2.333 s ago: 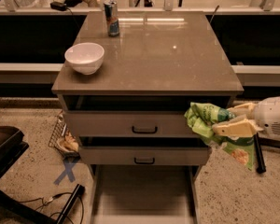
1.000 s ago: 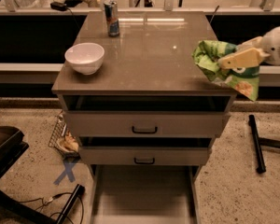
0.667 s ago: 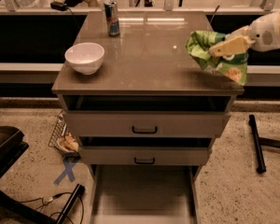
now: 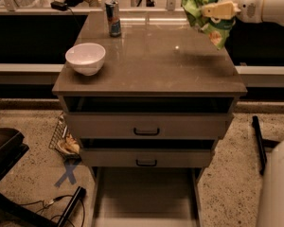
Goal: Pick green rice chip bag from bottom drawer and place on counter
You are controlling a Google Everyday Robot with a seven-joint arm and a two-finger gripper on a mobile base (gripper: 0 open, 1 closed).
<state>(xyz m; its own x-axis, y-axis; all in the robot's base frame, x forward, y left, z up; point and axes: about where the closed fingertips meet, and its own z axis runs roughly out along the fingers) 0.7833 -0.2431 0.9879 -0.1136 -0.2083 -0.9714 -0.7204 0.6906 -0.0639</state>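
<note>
The green rice chip bag hangs crumpled in the air above the far right part of the counter. My gripper comes in from the right on a white arm and is shut on the green rice chip bag, its pale fingers across the bag's middle. The bag's lower end dangles a short way above the counter top. The bottom drawer stands pulled open below the cabinet, its pale floor bare.
A white bowl sits at the counter's left edge. A drink can stands at the far left. The two upper drawers are pulled out a little. A wire basket and a blue floor cross lie left of the cabinet.
The gripper has carried the green bag up from beside the drawers to over the counter's right side, then further back and higher.
</note>
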